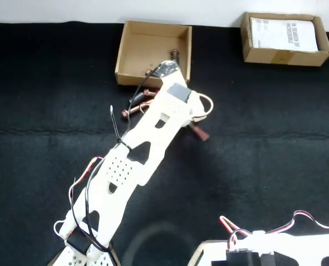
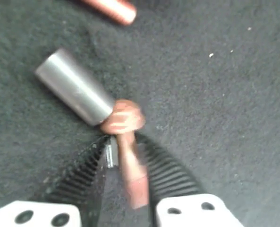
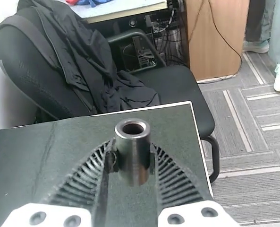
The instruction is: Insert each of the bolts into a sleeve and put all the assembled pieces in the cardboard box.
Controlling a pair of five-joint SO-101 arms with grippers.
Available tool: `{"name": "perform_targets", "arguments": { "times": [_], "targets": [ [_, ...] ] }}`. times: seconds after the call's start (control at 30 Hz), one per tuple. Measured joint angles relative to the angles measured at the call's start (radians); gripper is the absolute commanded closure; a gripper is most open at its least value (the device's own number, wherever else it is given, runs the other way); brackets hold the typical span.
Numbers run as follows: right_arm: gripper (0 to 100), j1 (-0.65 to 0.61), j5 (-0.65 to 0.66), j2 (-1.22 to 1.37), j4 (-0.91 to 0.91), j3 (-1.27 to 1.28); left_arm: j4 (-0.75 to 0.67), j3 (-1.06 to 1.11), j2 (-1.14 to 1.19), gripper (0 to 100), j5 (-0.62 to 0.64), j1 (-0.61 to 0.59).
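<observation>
In the left wrist view my left gripper [image 2: 124,144] is shut on a copper bolt [image 2: 129,165], whose head lies against the end of a grey sleeve [image 2: 76,90] on the black mat. Another copper bolt [image 2: 112,8] lies beyond it. From above, the left gripper [image 1: 167,69] sits by the front right corner of the open cardboard box [image 1: 125,61]. In the right wrist view my right gripper [image 3: 132,156] is shut on a steel sleeve [image 3: 132,146], open end up. The right arm [image 1: 275,246] stays at the near right edge.
The held bolt [image 1: 200,133] shows to the right of the left arm, and more bolts and a dark sleeve [image 1: 135,105] lie on its left side. A second cardboard box [image 1: 252,52] holding a paper sheet stands at the back right. An office chair [image 3: 59,71] shows beyond the table's edge.
</observation>
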Motion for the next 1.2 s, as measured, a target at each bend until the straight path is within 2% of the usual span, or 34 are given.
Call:
{"name": "perform_targets", "arguments": {
  "times": [0.13, 0.27, 0.37, 0.5, 0.6, 0.7, 0.9, 1.2],
  "targets": [
    [99.0, 0.003, 0.000, 0.000, 0.000, 0.000, 0.002, -0.002, 0.000, 99, -0.020, 0.000],
    [99.0, -0.014, 0.000, 0.000, 0.000, 0.000, 0.087, -0.054, 0.000, 99, -0.117, 0.009],
    [99.0, -0.031, 0.020, 0.000, 0.000, 0.008, 0.181, -0.124, 0.002, 99, -0.235, 0.052],
    [99.0, -0.130, 0.163, -0.014, 0.000, 0.097, 0.281, -0.262, 0.002, 99, -0.420, 0.126],
    [99.0, -0.239, 0.284, -0.060, 0.000, 0.203, 0.311, -0.390, 0.002, 99, -0.545, 0.141],
    [99.1, -0.388, 0.334, -0.130, 0.000, 0.328, 0.319, -0.506, 0.000, 99, -0.651, 0.130],
    [99.1, -0.669, 0.348, -0.284, -0.002, 0.509, 0.354, -0.523, -0.048, 99, -0.865, 0.051],
    [99.1, -1.166, 0.348, -0.474, -0.002, 0.723, 0.359, -0.523, -0.245, 99, -1.054, -0.132]
  ]
}}
